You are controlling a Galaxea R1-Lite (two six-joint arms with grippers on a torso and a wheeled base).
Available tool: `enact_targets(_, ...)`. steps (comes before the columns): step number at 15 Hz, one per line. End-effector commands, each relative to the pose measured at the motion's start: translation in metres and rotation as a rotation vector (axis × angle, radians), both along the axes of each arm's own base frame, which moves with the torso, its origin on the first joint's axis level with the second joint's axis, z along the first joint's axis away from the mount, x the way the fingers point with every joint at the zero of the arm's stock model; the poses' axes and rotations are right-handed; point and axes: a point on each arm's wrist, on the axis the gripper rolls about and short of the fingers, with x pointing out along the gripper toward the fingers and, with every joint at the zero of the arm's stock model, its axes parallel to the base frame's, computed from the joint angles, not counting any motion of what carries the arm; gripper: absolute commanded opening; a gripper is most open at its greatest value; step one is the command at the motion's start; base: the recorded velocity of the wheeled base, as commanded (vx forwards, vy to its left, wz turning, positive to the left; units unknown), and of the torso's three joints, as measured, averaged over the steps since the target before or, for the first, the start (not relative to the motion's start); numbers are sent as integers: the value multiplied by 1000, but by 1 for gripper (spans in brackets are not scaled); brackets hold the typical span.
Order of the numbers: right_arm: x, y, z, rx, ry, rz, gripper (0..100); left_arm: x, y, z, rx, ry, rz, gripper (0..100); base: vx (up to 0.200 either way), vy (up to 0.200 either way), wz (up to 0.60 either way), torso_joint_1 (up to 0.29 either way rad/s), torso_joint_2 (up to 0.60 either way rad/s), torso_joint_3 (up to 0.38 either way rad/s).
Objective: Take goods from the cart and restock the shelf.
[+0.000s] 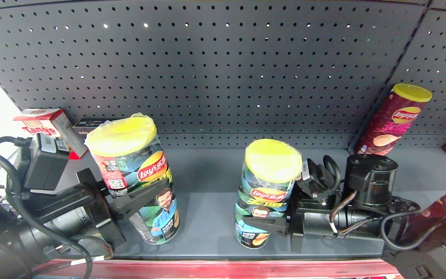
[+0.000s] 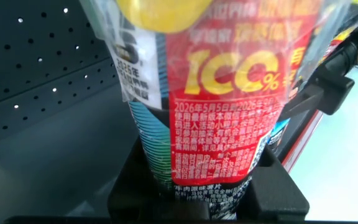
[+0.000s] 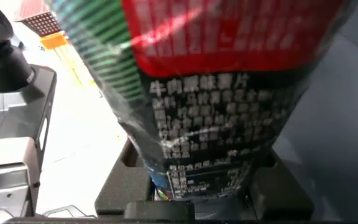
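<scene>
Now placing, I'd say: left pincer point(image 1: 139, 195) clamps the left can point(image 1: 128, 155), right pincer point(image 1: 265, 226) clamps the right can point(image 1: 271, 182), both at the shelf point(image 1: 207, 182). Next: set down, release, back out.

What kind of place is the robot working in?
Probably a shop aisle: grey shelf with pegboard back, red snack box and purple chip can on it, a green chip can in the left tool, another in the right tool.

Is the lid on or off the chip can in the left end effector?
On: a yellow lid covers the top of the chip can.
</scene>
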Motion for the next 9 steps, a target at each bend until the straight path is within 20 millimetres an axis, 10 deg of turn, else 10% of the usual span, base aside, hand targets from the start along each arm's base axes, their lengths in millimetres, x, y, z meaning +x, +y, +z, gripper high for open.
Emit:
enact_targets(1,7,1,-9,-18,11,-11,0,0,0,0,1,2,-1,0,0,0,0,0,0,0)
enact_targets(2,10,1,-11,-25,-2,-14,100,0,0,0,1,2,1,0,0,0,0,0,0,0)
enact_targets(9,6,-6,3,-8,-50,-37,100,0,0,-1,1,2,1,0,0,0,0,0,0,0)
